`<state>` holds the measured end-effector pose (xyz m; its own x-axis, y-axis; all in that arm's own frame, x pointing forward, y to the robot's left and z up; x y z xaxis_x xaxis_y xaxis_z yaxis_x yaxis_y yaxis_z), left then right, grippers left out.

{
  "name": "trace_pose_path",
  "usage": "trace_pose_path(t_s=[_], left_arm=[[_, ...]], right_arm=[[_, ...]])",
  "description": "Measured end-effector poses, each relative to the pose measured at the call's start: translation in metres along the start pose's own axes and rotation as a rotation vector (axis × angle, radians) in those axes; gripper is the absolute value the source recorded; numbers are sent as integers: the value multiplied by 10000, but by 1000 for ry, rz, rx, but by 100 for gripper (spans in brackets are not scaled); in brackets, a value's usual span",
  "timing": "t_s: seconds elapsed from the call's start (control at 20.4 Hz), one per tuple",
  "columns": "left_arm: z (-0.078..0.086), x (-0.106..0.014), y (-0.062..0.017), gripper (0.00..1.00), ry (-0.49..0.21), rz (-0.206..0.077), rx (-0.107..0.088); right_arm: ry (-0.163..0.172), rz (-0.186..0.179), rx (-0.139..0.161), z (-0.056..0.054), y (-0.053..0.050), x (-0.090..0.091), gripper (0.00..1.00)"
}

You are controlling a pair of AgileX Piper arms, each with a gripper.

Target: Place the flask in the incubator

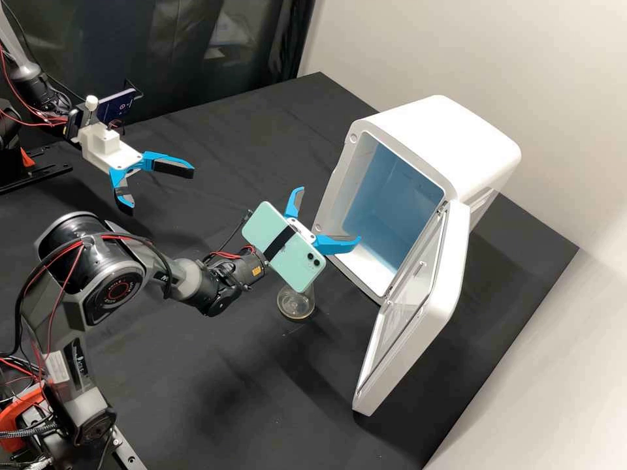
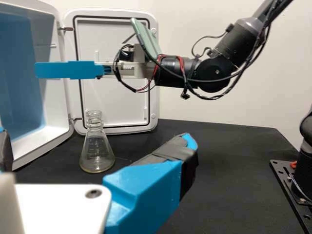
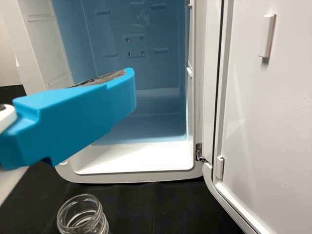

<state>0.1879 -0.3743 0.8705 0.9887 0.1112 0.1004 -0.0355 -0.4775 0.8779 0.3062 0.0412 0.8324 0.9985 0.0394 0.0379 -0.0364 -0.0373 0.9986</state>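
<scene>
Glass flask point(image 1: 295, 303) under the spread right claw point(image 1: 328, 215), before the open incubator point(image 1: 457, 130). From the left claw point(image 1: 160, 189), also spread, we see its profile.

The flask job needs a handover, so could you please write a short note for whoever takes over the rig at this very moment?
Left claw: open and empty, over the black bench, well away from the white box-shaped incubator with its pale blue inside.
Right claw: open and empty, above the clear glass conical flask, facing the incubator's mouth.
Things: the flask stands upright on the bench just outside the incubator. The incubator's door is swung wide open.
Done: the door is open.
Left: grasp the flask and set it inside.
</scene>
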Motion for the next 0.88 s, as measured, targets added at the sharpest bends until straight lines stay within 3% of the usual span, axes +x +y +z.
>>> trace_pose_path(t_s=[0.44,0.69,0.73,0.88], left_arm=[[-24,-13,4,100,10,2,-9],[-35,-18,11,100,13,7,-18],[-35,-18,11,100,13,7,-18],[-19,-25,33,100,6,17,-10]], right_arm=[[7,9,5,3,7,-9,100],[29,43,-2,199,32,-215,100],[24,51,-8,269,35,-261,100],[-11,28,-17,422,23,-391,100]])
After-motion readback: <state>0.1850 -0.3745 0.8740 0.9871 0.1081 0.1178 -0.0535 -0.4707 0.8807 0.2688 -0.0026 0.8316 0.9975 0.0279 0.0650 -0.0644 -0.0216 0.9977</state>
